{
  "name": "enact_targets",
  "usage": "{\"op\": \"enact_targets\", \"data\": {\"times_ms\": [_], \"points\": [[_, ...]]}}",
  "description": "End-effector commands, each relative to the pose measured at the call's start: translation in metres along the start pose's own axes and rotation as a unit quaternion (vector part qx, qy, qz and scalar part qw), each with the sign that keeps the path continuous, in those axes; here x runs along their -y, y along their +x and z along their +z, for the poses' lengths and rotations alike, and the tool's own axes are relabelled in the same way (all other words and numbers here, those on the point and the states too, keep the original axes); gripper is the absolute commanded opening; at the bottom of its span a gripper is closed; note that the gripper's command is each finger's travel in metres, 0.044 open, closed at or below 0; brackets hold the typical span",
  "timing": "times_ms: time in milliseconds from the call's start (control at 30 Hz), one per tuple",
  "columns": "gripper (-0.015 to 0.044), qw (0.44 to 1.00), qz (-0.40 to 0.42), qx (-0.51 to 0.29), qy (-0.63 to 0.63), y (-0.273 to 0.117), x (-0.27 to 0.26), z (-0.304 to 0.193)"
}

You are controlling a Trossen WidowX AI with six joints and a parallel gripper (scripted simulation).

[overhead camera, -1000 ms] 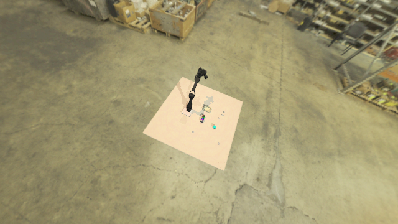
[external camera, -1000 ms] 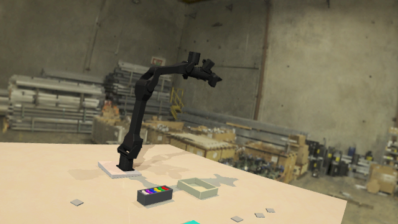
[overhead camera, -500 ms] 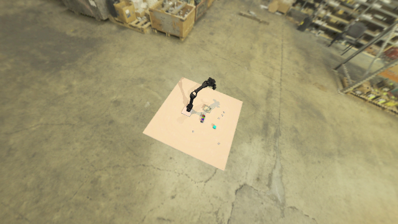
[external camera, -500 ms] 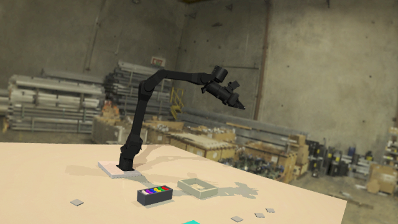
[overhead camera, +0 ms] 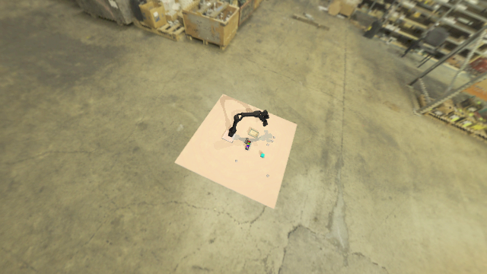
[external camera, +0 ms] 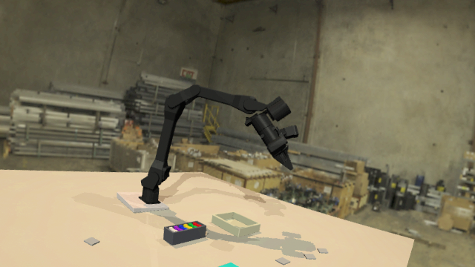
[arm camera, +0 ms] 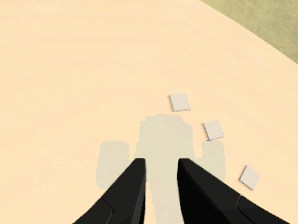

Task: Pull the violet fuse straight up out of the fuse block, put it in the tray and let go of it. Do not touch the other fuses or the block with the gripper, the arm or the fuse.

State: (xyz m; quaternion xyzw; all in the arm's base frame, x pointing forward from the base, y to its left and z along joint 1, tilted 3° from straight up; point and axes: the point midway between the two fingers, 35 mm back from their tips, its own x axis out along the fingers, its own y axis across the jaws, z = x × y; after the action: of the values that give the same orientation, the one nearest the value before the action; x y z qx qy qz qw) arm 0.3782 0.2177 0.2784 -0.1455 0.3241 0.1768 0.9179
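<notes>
Seen from the top view, the black arm bends over a peach surface (overhead camera: 213,167), its fingers (overhead camera: 265,122) hanging above the area just beyond the tray (overhead camera: 253,132); the fuse block (overhead camera: 247,144) lies on the far side of the tray from the fingers, back toward the arm's base. In the exterior view, the fingers (external camera: 289,165) sit high in the air, tilted downward, drawn nearly together with nothing between them. The violet fuse (external camera: 178,228) is seated in the dark fuse block (external camera: 184,233), in a row with the other coloured fuses, well below the fingers and toward the base; the block's long axis runs roughly along that row. The pale tray (external camera: 235,223) sits between block and fingers, just beside the block, so there is open air above for a straight descent. In the wrist view, the two dark fingers show a narrow gap, pointing at bare surface and three small grey tiles (arm camera: 180,102); neither fuse nor block appears.
</notes>
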Motion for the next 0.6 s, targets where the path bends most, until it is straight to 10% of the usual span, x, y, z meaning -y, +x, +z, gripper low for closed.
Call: {"op": "enact_targets", "data": {"times_ms": [0, 567], "points": [[0.0067, 0.996, -0.03, -0.077, 0.013, 0.018, 0.056, -0.045], [0.0067, 0.92, -0.041, -0.346, 0.178, -0.019, 0.207, -0.261]]}}
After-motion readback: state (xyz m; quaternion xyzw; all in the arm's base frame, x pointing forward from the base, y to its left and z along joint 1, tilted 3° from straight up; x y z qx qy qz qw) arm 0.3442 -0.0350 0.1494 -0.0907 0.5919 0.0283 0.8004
